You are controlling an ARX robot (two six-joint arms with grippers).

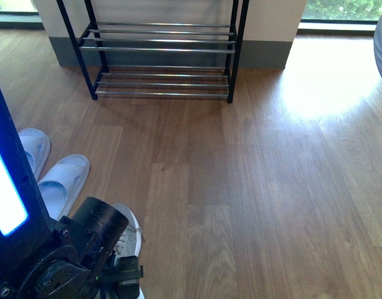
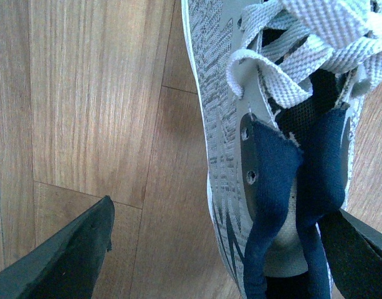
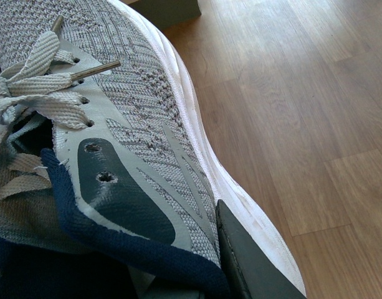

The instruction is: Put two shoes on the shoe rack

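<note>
One rack [image 1: 159, 48], two slippers [image 1: 63, 184] [image 1: 33, 149], two grey sneakers [image 2: 222, 124] [image 3: 141, 93] (one per wrist view).

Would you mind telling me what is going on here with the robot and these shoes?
The robot is picking two grey sneakers off the wooden floor for the shoe rack, on which no shoe shows yet. The left tool is open, straddling the side of one sneaker by its navy collar. The right tool is at the other sneaker, one finger against its outer side; its grip cannot be judged. Two pale slippers lie nearby.
</note>
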